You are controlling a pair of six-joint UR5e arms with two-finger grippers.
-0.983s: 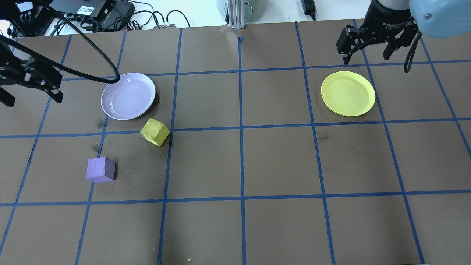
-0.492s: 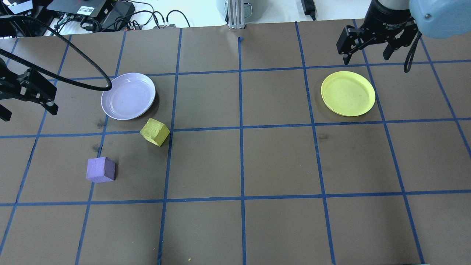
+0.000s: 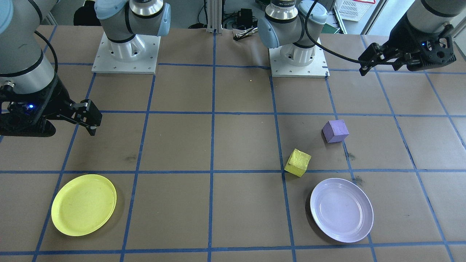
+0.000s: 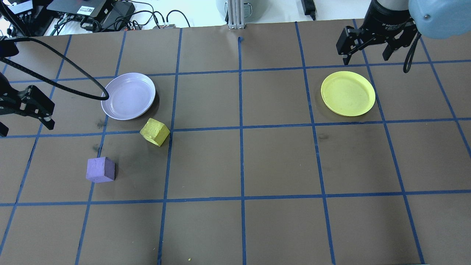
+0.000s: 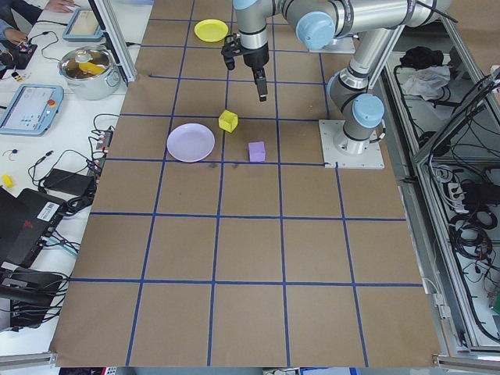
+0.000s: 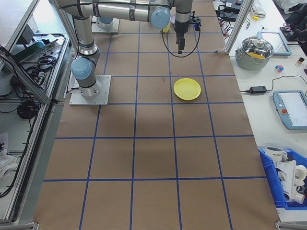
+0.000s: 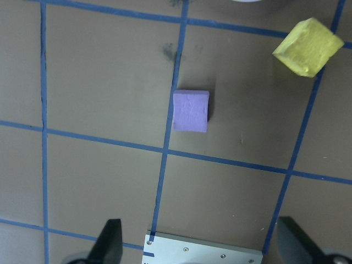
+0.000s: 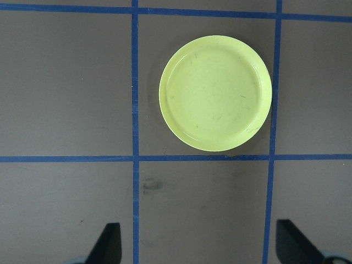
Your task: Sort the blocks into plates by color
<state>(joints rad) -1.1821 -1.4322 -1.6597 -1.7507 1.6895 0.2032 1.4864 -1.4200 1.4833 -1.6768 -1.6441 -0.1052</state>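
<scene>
Sorting is judged not yet begun; both blocks lie bare on the table [image 4: 257, 162], and both plates are empty. The purple block [image 4: 100, 169] is framed near the centre of the left wrist view, so it is likely the first target; the left gripper [image 4: 22, 117] should be brought straight over it, squared to its flat faces, and lowered until the fingers pass either side before anything is closed (the foam-like surface should give a forgiving hold). The lavender plate [image 4: 128, 95] sits near, beyond the yellow block [image 4: 155, 131], which lies just beside its rim and should be cleared on the carry. The left gripper is held wide apart, high over the table, touching nothing; the right gripper [image 4: 366, 51] is likewise spread wide and empty, just behind the yellow plate [image 4: 347, 93].
</scene>
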